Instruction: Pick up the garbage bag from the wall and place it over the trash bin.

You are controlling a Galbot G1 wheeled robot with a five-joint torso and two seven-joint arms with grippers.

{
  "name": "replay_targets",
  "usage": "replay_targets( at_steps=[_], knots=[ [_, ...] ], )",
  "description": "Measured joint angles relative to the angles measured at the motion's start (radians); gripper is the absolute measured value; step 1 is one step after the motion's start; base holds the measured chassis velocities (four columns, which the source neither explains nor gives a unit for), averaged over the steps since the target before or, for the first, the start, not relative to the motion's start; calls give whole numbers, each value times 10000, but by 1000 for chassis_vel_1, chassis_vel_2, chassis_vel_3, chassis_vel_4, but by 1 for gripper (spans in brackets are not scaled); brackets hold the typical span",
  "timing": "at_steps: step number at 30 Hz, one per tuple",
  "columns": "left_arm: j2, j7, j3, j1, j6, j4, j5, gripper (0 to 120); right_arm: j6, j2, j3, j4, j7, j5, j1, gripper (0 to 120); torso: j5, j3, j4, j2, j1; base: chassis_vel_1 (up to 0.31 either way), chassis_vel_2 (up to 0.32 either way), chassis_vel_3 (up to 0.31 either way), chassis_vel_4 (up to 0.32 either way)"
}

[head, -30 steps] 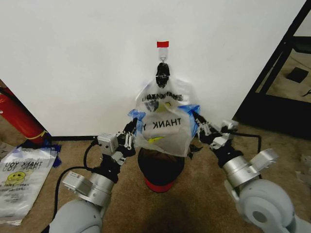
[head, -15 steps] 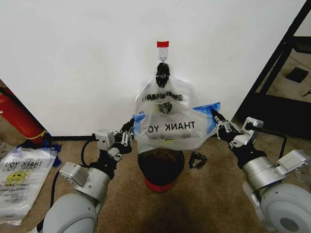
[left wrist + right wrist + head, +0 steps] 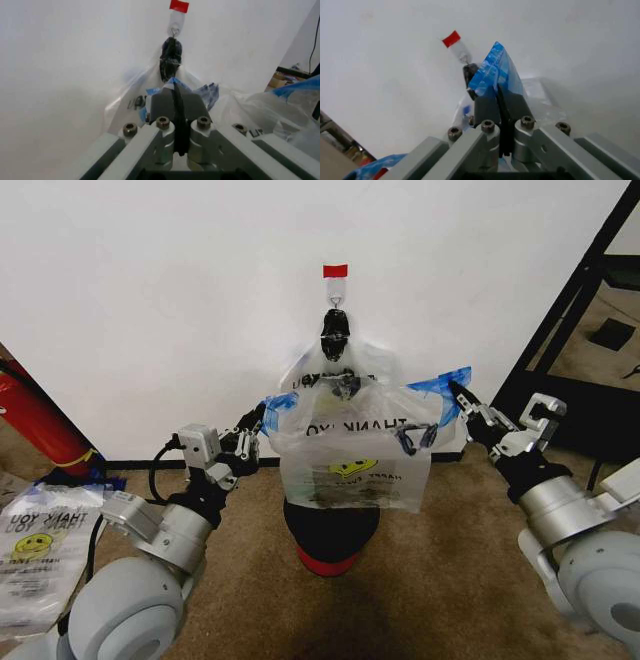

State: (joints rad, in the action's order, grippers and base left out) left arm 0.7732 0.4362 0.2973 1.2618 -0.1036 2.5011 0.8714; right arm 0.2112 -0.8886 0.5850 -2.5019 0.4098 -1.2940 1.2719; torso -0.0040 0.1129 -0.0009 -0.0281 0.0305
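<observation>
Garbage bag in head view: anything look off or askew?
Nothing damaged. The garbage bag hangs stretched between the left gripper and right gripper, each shut on a blue strip. Its print reads mirrored, and its right side sits higher than its left, above the trash bin.

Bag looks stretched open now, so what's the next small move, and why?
Probably lower both arms together: the left gripper and right gripper each pinch a blue strip, spreading the garbage bag, which hangs just above the trash bin.
</observation>
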Motion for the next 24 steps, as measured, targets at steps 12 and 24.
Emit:
replay_targets(
  at_steps=[12, 24],
  knots=[
    [645, 168, -641, 459, 160, -11, -433, 0, -209, -1732, -2639, 626, -180, 1607, -452, 0, 0, 0, 2, 0, 0, 0, 0, 0, 0],
    [1127, 128, -2049, 556, 1278, -1611, -1738, 0, -510, -3263, -3380, 2247, -810, 3262, 839, 0, -1, 0, -6, 0, 0, 0, 0, 0, 0]
  ],
)
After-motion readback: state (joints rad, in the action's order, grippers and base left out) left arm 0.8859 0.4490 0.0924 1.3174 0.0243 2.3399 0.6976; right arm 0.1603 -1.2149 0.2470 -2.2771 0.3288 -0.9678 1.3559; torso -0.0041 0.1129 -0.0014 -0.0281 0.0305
